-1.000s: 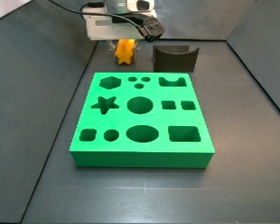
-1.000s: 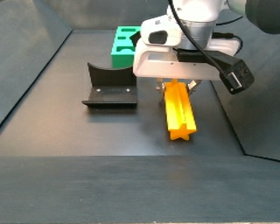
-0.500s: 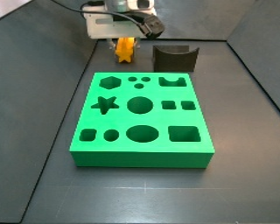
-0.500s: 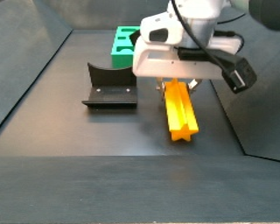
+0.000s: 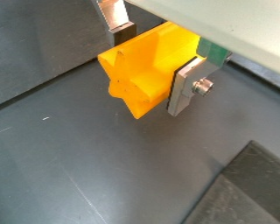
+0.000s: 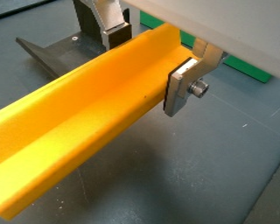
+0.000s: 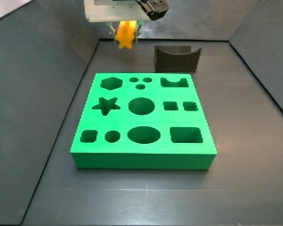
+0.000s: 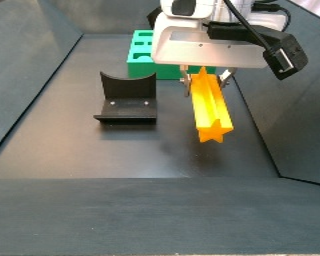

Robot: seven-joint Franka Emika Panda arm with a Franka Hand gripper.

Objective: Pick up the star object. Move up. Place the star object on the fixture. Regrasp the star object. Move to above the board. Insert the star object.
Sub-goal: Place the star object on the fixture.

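The star object is a long orange bar with a star-shaped cross-section, seen in both wrist views (image 5: pixel 149 70) (image 6: pixel 95 109) and in both side views (image 7: pixel 126 33) (image 8: pixel 207 108). My gripper (image 5: pixel 152 54) (image 6: pixel 149 51) (image 7: pixel 126 19) (image 8: pixel 200 73) is shut on it near one end, a silver finger (image 5: pixel 185 85) pressed on each side. The bar hangs off the floor behind the green board (image 7: pixel 141 124). The star hole (image 7: pixel 105 107) lies on the board's left side. The dark fixture (image 7: pixel 176 58) (image 8: pixel 125 101) stands beside the gripper, apart from the bar.
The green board has several shaped holes and also shows in a side view (image 8: pixel 144 52) behind the gripper. Dark walls (image 7: pixel 56 62) enclose the grey floor (image 8: pixel 123 150) on both sides and at the back.
My gripper has risen with the star object in it; the bar's low end now hangs clear of the floor. Board and fixture have not moved.
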